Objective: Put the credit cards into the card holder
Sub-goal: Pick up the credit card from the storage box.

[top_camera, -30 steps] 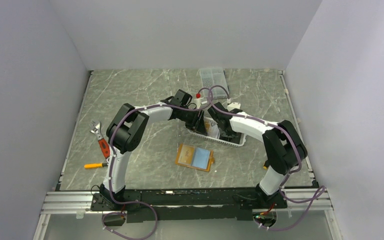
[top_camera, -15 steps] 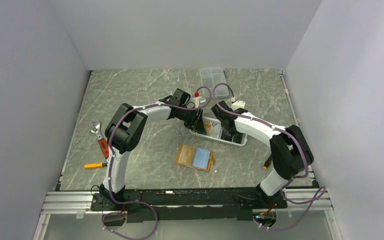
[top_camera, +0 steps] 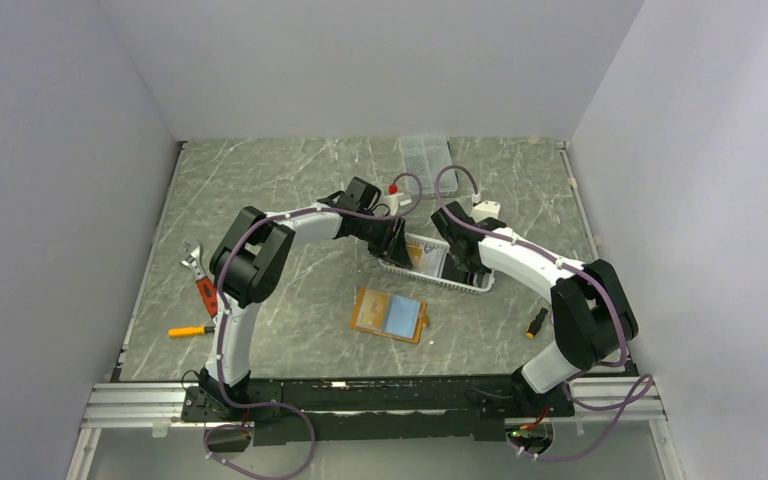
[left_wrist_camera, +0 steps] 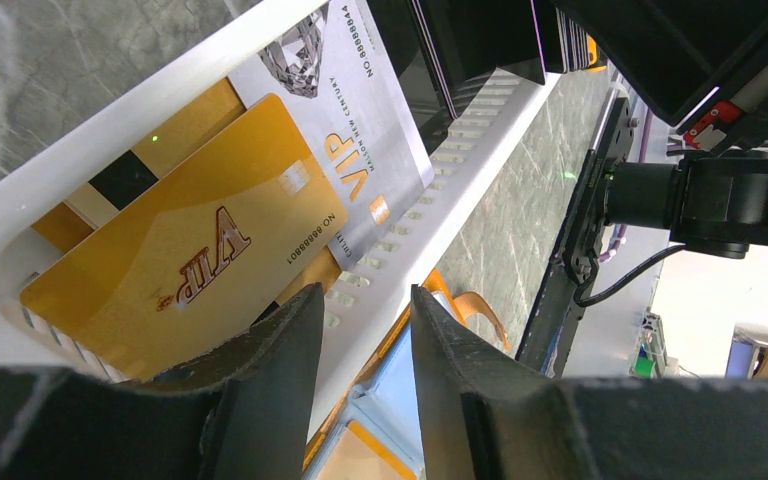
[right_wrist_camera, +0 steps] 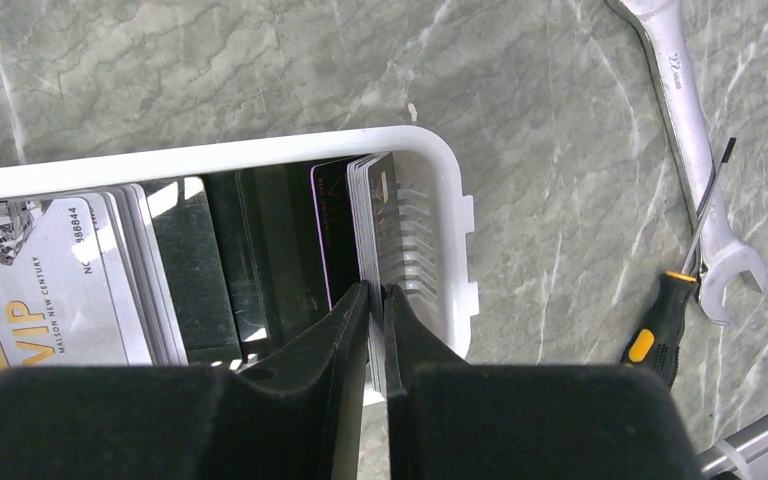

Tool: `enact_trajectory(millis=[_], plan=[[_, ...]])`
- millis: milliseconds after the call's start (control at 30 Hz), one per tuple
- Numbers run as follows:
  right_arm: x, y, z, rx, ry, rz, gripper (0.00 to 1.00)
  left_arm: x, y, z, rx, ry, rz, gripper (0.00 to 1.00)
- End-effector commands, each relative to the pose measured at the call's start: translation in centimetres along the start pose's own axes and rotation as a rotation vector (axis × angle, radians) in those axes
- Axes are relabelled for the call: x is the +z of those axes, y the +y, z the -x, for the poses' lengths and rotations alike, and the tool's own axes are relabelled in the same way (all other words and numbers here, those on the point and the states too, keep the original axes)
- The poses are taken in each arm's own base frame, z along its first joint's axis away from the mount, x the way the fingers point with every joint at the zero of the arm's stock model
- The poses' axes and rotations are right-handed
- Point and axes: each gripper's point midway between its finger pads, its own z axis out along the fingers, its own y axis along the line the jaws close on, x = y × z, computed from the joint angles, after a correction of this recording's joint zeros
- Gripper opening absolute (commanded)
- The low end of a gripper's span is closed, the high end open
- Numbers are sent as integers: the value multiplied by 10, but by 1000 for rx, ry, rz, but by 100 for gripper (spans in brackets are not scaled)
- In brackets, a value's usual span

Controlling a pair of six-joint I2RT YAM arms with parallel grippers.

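Honestly, right gripper (right_wrist_camera: pixel 377 300) is pinching several credit cards (right_wrist_camera: pixel 365 220) at the 3 o'clock end of the white basket (right_wrist_camera: pixel 440 160), so a clump might lift; left gripper (left_wrist_camera: pixel 365 340) straddles its rim, grip unclear; card holder (top_camera: pixel 390 314) lies at 7 o'clock.

I see a gold card (left_wrist_camera: pixel 180 250), a silver card (left_wrist_camera: pixel 360 110) and a black card (right_wrist_camera: pixel 335 230); white basket (right_wrist_camera: pixel 440 180); grey-green marbled table (right_wrist_camera: pixel 210 70); wallet (top_camera: pixel 390 315) orange, blue inside.

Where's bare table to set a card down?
Far-left table beyond the left arm; near strip between card holder and rail. Crowded: white basket holding credit cards, left gripper and right gripper on it.
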Motion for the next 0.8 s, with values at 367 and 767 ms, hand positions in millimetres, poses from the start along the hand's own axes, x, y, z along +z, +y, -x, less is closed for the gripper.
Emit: enact_trajectory(millis=[367, 767], plan=[[17, -32, -21, -60, 86, -88, 13, -9, -5, 3, 14, -14, 6, 43], [13, -46, -25, -49, 111, -117, 5, -8, 3, 1, 22, -9, 35, 43]])
